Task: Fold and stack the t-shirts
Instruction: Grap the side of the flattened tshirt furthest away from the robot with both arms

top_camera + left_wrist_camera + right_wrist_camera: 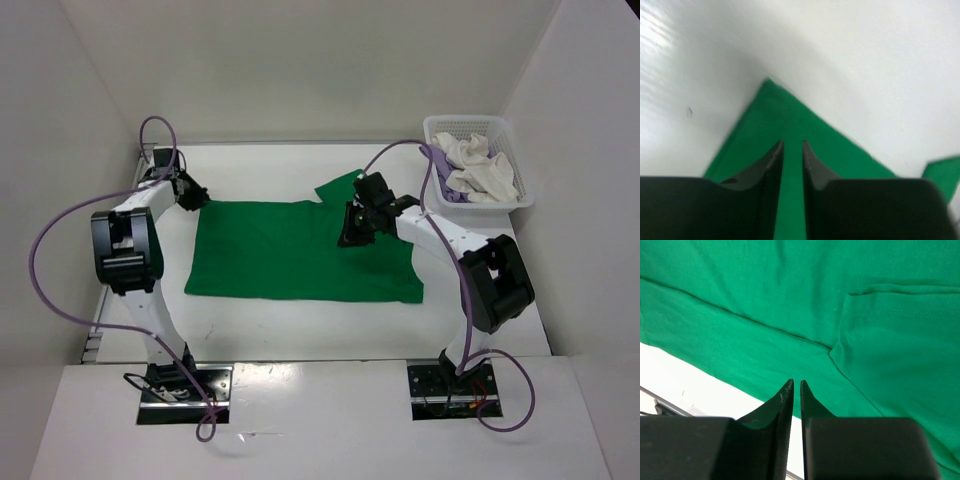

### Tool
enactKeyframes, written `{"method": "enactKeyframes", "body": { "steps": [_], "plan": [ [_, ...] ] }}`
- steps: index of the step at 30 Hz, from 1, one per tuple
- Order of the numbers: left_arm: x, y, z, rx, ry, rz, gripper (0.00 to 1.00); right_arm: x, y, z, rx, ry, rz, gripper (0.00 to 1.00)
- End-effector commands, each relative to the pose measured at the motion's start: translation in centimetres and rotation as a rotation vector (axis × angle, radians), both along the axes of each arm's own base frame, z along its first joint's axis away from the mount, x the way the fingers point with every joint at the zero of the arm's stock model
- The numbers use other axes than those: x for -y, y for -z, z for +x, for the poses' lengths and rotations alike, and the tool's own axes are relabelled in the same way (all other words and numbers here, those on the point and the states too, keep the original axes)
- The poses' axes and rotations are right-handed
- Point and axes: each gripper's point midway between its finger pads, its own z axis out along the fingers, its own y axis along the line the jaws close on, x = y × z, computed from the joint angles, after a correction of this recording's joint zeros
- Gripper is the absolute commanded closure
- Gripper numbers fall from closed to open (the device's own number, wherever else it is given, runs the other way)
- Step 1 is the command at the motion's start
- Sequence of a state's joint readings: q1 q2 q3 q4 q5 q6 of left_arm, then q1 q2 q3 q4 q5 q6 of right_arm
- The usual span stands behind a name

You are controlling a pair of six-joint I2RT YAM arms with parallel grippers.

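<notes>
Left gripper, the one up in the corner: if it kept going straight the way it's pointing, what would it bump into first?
Probably the green t-shirt. The left gripper points at that shirt's corner, its jaws nearly together with green cloth directly ahead. Past the corner there is only the bare white table. How high it sits above the cloth is unclear.

purple shirt (452, 196) mostly buried, perhaps folded, basket (505, 130) shadowed

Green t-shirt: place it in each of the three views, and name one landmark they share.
Top external: the green t-shirt lies spread flat mid-table, between the two arms.
Left wrist: one corner points away, beyond the nearly closed fingers.
Right wrist: it fills most of the frame, folds and a stitched hem showing.
Shared landmark: the white table bordering the cloth.
</notes>
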State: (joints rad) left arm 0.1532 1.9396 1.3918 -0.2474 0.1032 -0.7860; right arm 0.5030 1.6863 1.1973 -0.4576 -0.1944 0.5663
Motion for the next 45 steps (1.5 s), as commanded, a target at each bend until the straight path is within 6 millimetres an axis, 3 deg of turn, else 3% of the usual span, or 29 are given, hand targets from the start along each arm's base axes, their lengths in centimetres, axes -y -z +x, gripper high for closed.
{"method": "enactKeyframes", "body": {
  "steps": [1, 3, 6, 11, 16, 22, 23, 25, 26, 29, 30, 32, 34, 35, 37, 38, 39, 40, 41, 42, 43, 45],
  "plan": [
    [-3.5, -0.3, 3.5, 0.023, -0.049, 0.153, 0.69, -0.1, -2.8, 1.5, 0.088, -0.006, 0.022, 0.84],
    [-4.1, 0.5, 4.0, 0.004, -0.059, 0.178, 0.61, -0.3, -2.8, 1.4, 0.085, -0.012, 0.028, 0.83],
    [-4.8, 2.1, 4.5, -0.027, -0.068, 0.207, 0.58, 0.3, -2.1, 1.2, 0.067, -0.003, 0.019, 0.81],
    [-5.2, 4.5, 4.3, -0.079, -0.043, 0.232, 0.58, 0.4, -2.2, 1.5, 0.076, -0.006, 0.025, 0.8],
    [-5.1, 5.2, 4.4, -0.092, -0.011, 0.242, 0.63, 0.2, -1.8, 1.7, 0.065, -0.012, 0.027, 0.79],
    [-4.4, 6.5, 3.6, -0.11, 0.026, 0.225, 0.67, -0.7, -2.2, 3.3, 0.09, -0.012, 0.04, 0.76],
    [-4.5, 5.9, 3.9, -0.089, 0.024, 0.228, 0.69, -0.8, -1.6, 3.8, 0.083, -0.006, 0.029, 0.74],
    [-4.1, 6.2, 3.7, -0.093, 0.037, 0.212, 0.74, -1.2, -2.4, 5.1, 0.109, 0.001, 0.032, 0.74],
    [-4.1, 6.2, 3.7, -0.093, 0.037, 0.212, 0.76, -1.4, -1.6, 5.5, 0.095, 0.001, 0.025, 0.73],
    [-3.7, 5.9, 3.7, -0.082, 0.049, 0.197, 0.77, -1.5, -3.3, 8.9, 0.16, 0.028, 0.039, 0.7],
    [-3.7, 6.3, 3.3, -0.092, 0.051, 0.195, 0.77, -1.1, -2.2, 9.9, 0.144, 0.043, 0.03, 0.7],
    [-3.5, 6.2, 3.5, -0.081, 0.055, 0.19, 0.76, -0.7, -2.1, 11.6, 0.16, 0.06, 0.021, 0.68],
    [-3.5, 6.0, 3.4, -0.081, 0.047, 0.183, 0.82, 0.4, -1.9, 14.5, 0.191, 0.104, -0.005, 0.65],
    [-3.3, 6.0, 3.4, -0.078, 0.055, 0.174, 0.84, 1.2, -2.8, 16.2, 0.219, 0.134, -0.002, 0.6],
    [-3.2, 6.0, 3.4, -0.078, 0.048, 0.168, 0.89, 2.4, -1.0, 18.2, 0.216, 0.169, -0.042, 0.57],
    [-3.1, 5.5, 3.5, -0.068, 0.052, 0.162, 0.91, 2.7, -2.1, 19.9, 0.254, 0.189, -0.036, 0.55],
    [-3.1, 5.5, 3.5, -0.067, 0.052, 0.162, 0.93, 3.5, -1.4, 20.5, 0.241, 0.198, -0.063, 0.53],
    [-3.1, 5.0, 3.6, -0.059, 0.052, 0.164, 0.95, 3.6, 0.7, 21.0, 0.212, 0.206, -0.09, 0.52],
    [-3.1, 4.6, 3.4, -0.052, 0.051, 0.165, 0.96, 3.9, -0.2, 22.4, 0.249, 0.221, -0.114, 0.5],
    [-3.0, 4.9, 3.3, -0.055, 0.051, 0.165, 0.98, 4.0, 0.3, 22.8, 0.248, 0.219, -0.134, 0.47],
    [-3.0, 4.2, 3.4, -0.04, 0.043, 0.162, 0.98, 4.2, 2.0, 23.1, 0.225, 0.224, -0.156, 0.44],
    [-3.0, 3.8, 3.2, -0.036, 0.043, 0.162, 1.0, 5.2, 1.6, 24.7, 0.259, 0.254, -0.178, 0.31]
  ]
}}
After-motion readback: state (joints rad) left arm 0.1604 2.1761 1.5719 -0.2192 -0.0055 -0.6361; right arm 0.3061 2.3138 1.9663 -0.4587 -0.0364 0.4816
